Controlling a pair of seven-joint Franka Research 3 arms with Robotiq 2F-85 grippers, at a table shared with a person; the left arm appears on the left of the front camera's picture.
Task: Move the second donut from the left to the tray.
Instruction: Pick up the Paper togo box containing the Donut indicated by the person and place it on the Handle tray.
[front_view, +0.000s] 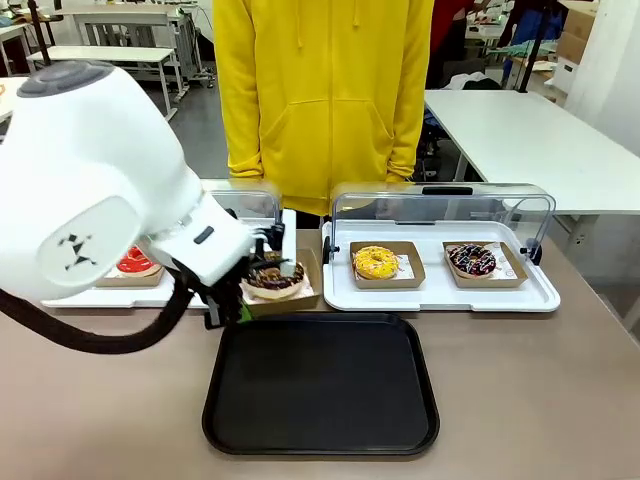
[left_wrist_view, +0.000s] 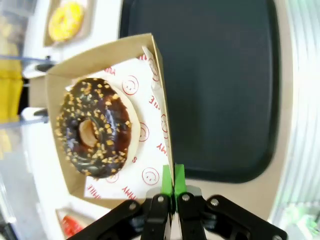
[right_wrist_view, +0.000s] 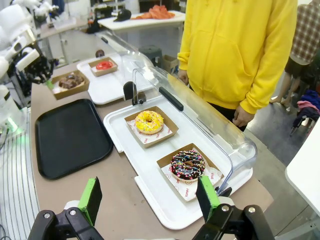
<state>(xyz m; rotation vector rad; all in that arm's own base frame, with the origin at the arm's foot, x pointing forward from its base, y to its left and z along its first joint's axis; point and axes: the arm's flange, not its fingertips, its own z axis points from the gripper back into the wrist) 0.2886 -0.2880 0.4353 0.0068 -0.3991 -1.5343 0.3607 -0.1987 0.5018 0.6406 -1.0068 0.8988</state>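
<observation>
The second donut from the left (front_view: 275, 276) is dark chocolate with light specks and lies on white paper in its brown cardboard holder (left_wrist_view: 158, 75). My left gripper (left_wrist_view: 173, 172) is shut on the holder's side wall, its green pads pinching the cardboard rim. Donut and holder sit just past the far edge of the black tray (front_view: 320, 440), beside the left white tray. In the right wrist view the donut (right_wrist_view: 70, 80) and the black tray (right_wrist_view: 65, 135) lie far off to the left. My right gripper (right_wrist_view: 148, 197) is open with nothing between its fingers, near the right white tray.
A red donut (front_view: 133, 262) stays on the left white tray (front_view: 100, 296). The right white tray (front_view: 440, 297), its clear lid raised, holds a yellow donut (front_view: 375, 262) and a sprinkled donut (front_view: 472, 260). A person in a yellow hoodie (front_view: 320, 90) stands at the far side.
</observation>
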